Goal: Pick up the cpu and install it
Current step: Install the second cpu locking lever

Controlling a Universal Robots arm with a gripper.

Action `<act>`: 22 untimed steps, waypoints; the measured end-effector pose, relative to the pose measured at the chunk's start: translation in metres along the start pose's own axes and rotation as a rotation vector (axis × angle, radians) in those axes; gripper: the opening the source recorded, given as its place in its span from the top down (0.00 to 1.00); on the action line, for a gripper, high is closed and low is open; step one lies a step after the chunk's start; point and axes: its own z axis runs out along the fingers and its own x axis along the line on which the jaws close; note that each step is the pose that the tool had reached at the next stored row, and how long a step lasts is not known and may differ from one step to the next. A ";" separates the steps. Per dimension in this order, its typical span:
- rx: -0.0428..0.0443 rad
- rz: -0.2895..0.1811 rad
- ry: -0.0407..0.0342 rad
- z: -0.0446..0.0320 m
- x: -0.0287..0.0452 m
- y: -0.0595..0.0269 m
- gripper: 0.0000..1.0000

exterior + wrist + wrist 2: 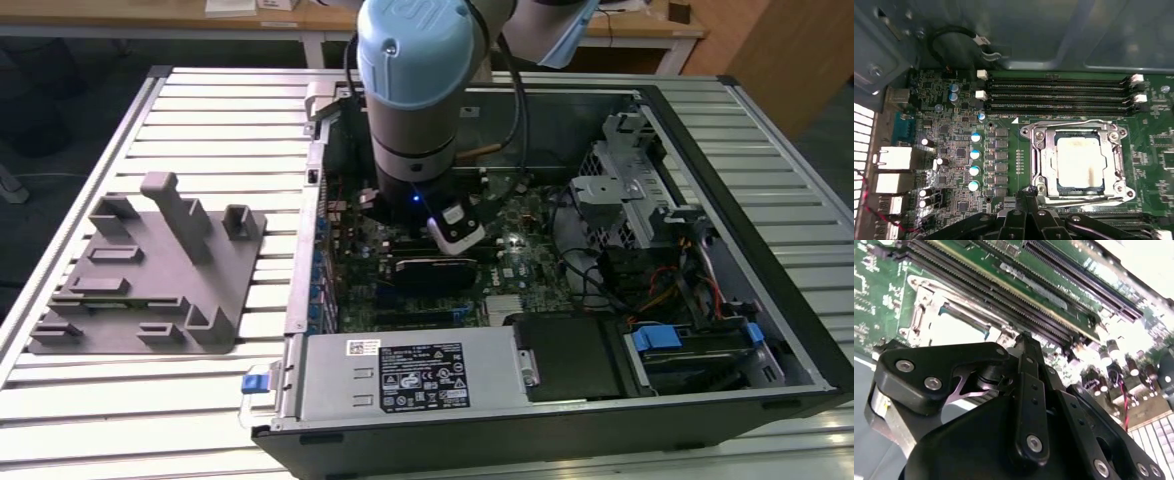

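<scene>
I'm seeing even room light on the exterior view, with the slatted table (200, 400) bright and the open computer case (747, 300) falling into shadow. A small blue light glows on the arm (416, 195). In the second wrist view the motherboard (884, 295) blows out white at one corner, and the gripper (1024, 340) blurs up close. The first wrist view gives me glare on the cpu (1079, 159).
</scene>
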 end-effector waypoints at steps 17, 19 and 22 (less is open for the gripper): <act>0.0364 0.026 -0.0069 -0.0222 -0.0096 0.0123 0.89; 0.0372 0.028 -0.0074 -0.0215 -0.0138 0.0143 0.89; 0.0387 0.030 -0.0080 -0.0201 -0.0191 0.0187 0.89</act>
